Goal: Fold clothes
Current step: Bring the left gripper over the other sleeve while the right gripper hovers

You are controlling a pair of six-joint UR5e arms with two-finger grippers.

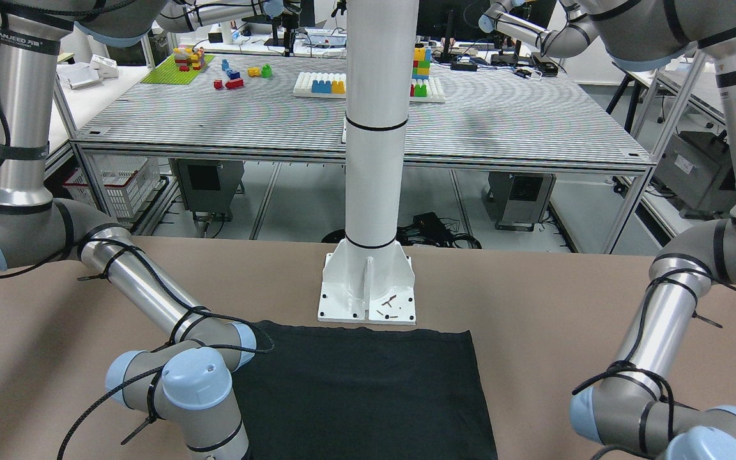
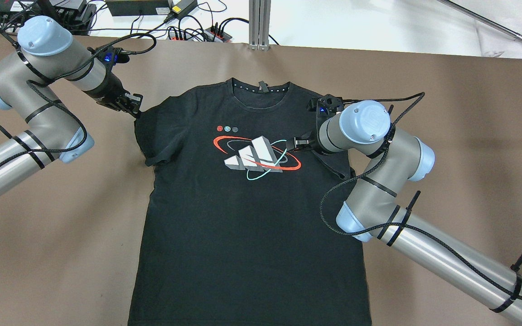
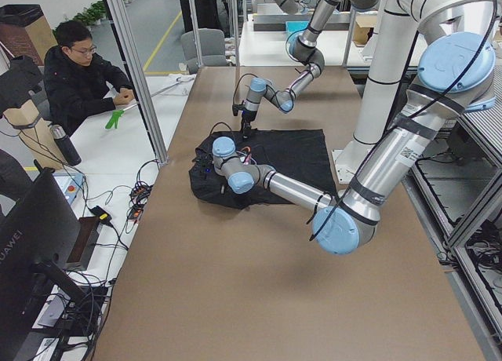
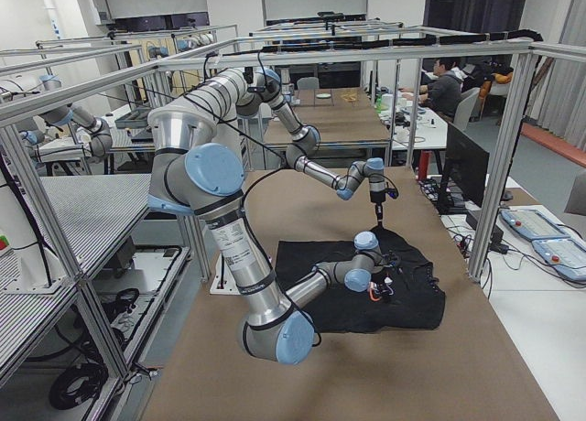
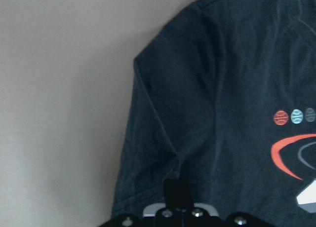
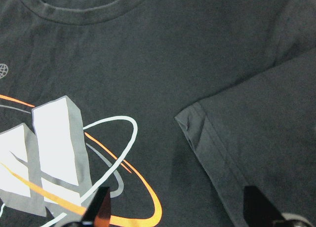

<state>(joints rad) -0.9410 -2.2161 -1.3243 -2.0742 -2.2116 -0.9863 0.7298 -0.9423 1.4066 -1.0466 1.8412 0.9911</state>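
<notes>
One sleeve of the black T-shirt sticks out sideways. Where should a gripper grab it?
Probably the outer hem of the sleeve, pinched from above, coming in from the bare table on the robot's left: that free edge is already held up by the left gripper, ready to fold onto the T-shirt.

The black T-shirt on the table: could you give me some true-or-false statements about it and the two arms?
The T-shirt lies with its printed logo facing up. True.
The right gripper has its fingers closed on the collar. False: they stand apart by the logo.
One sleeve is folded in over the shirt's body. True.
The T-shirt is already folded in half. False: it lies spread at full length.
The left gripper is at the bottom hem. False: it is by the other sleeve.
</notes>
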